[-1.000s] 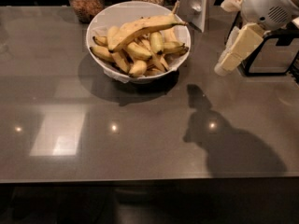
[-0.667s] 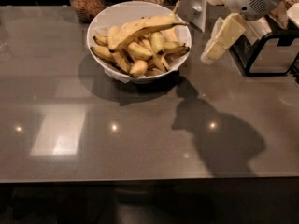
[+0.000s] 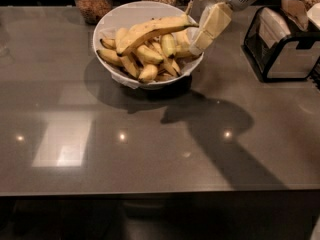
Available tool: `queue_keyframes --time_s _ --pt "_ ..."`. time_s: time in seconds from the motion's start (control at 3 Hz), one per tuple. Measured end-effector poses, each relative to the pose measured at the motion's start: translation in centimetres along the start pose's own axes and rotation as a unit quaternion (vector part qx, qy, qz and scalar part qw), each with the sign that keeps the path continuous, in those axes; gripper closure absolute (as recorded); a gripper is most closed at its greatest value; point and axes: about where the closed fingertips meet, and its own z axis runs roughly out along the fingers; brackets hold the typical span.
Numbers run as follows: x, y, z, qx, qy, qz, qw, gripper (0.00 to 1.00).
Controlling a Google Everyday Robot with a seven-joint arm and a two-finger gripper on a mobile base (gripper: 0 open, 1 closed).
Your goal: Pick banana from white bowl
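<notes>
**Operator:** What has changed since a second ago?

**Spotter:** Your gripper (image 3: 198,43) has come left. A second ago it hung well to the right of the white bowl (image 3: 125,11), close to the black holder (image 3: 280,46). Now its tip sits at the bowl's right rim, by the outermost of the shorter bananas (image 3: 149,72). Its shadow (image 3: 220,126) on the table (image 3: 150,154) has slid left with it. The bowl and the fruit have not shifted.

**Operator:** Open or closed?

**Spotter:** I cannot tell. From here your gripper shows as one pale block.

**Operator:** Where is the banana?

**Spotter:** The banana (image 3: 150,30) lies on top of the pile, just left of your gripper. Its narrow end reaches almost to the gripper and its other end slopes down and away to the left. I cannot tell whether they touch.

**Operator:** What room do you have?

**Spotter:** Right of your gripper there is bare table as far as the holder. Below it, the table runs bare to the near edge across its whole width. Up and left of it, past the bowl, the glass jars (image 3: 92,1) stand at the back edge, just beside the far rim.
</notes>
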Motion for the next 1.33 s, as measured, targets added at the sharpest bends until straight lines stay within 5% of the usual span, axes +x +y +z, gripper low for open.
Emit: queue_keyframes --time_s 0.67,1.33 --pt "-3.6 -0.4 4.2 -0.049 -0.032 -0.006 0.9983 0.0" --pt "-4.6 -1.1 7.5 -0.075 -0.034 -0.014 0.9965 0.0"
